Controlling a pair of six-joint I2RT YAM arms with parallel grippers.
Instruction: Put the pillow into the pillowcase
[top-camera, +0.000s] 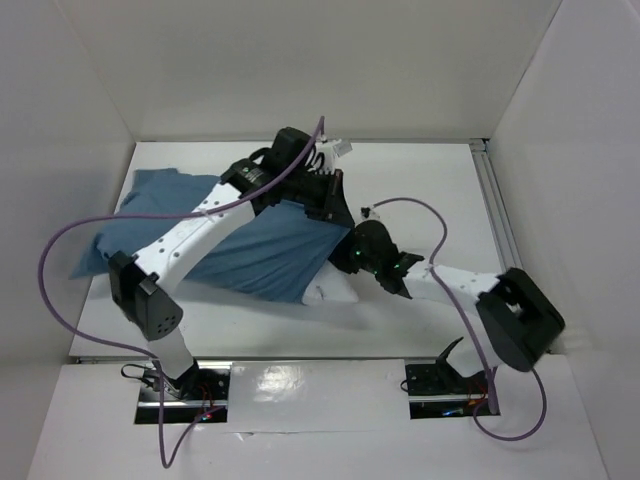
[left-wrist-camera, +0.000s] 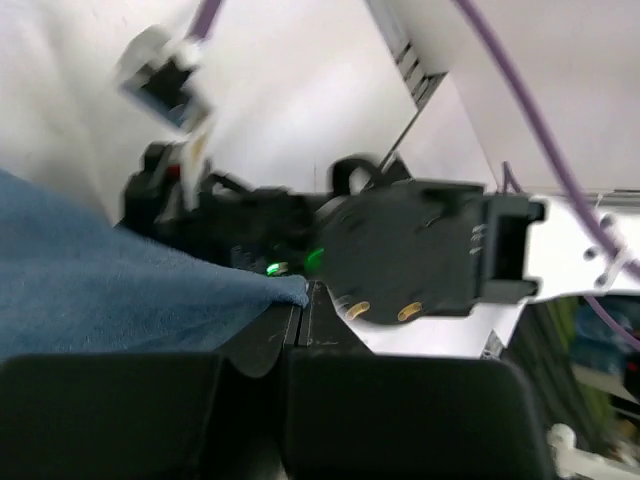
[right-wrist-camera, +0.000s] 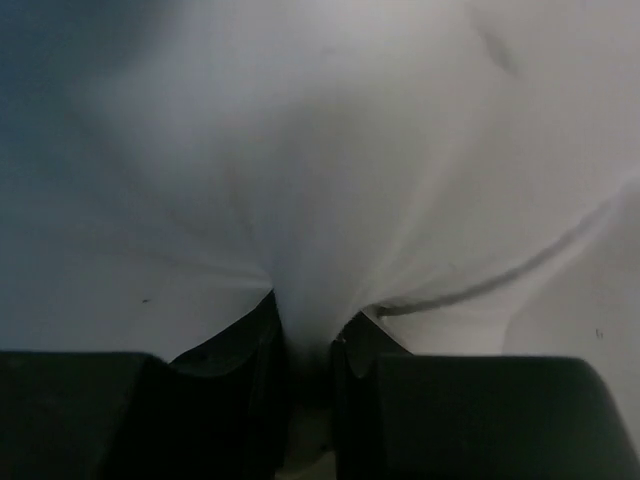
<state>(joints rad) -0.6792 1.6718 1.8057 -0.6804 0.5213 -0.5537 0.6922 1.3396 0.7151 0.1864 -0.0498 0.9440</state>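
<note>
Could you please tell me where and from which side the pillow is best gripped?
Probably take the pillow by its bare near corner, from the right: only that end shows past the pillowcase, and its soft cloth pinches easily, as the right gripper shows.

1 pillow (top-camera: 330, 293), 1 pillowcase (top-camera: 250, 252), 2 hands (top-camera: 336, 218) (top-camera: 348, 265).

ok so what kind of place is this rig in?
Probably a lab data-collection booth, not a home: white panel walls box in the table, an aluminium rail runs along its right edge, and purple cables hang loose.
</note>
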